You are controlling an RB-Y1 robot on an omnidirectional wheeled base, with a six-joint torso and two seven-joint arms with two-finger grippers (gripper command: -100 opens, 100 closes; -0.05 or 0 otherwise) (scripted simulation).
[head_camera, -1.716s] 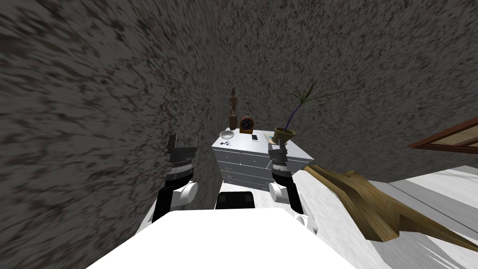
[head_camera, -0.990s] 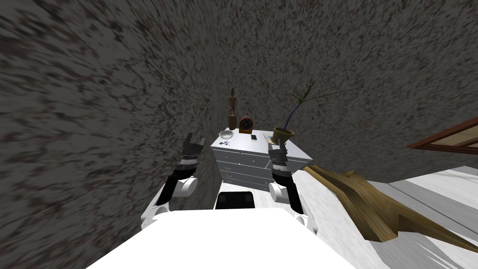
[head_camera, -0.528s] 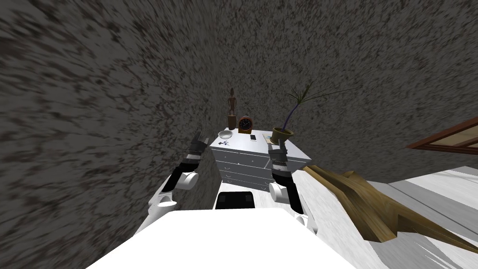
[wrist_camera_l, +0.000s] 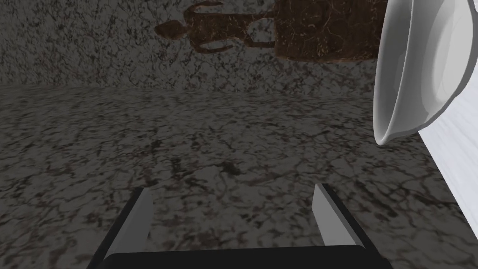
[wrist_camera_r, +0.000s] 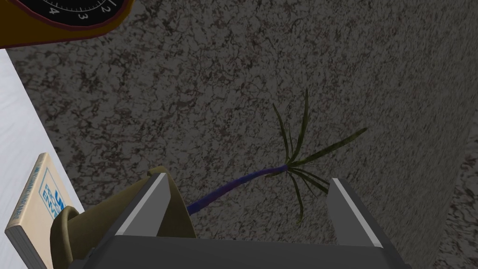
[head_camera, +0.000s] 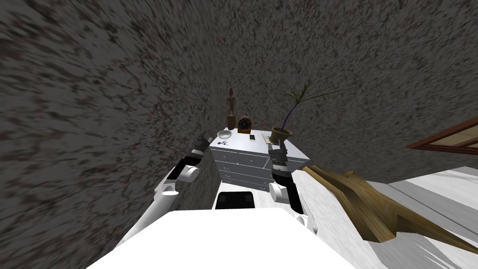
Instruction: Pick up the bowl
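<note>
The white bowl (head_camera: 224, 134) sits on top of the grey dresser (head_camera: 242, 161), near its left edge, in front of a brown figurine (head_camera: 231, 109) and beside a clock (head_camera: 244, 123). The left gripper (head_camera: 204, 138) hovers just off that corner, its fingers spread and empty. The right gripper (head_camera: 278, 147), also spread, is by the plant pot (head_camera: 281, 134).
</note>
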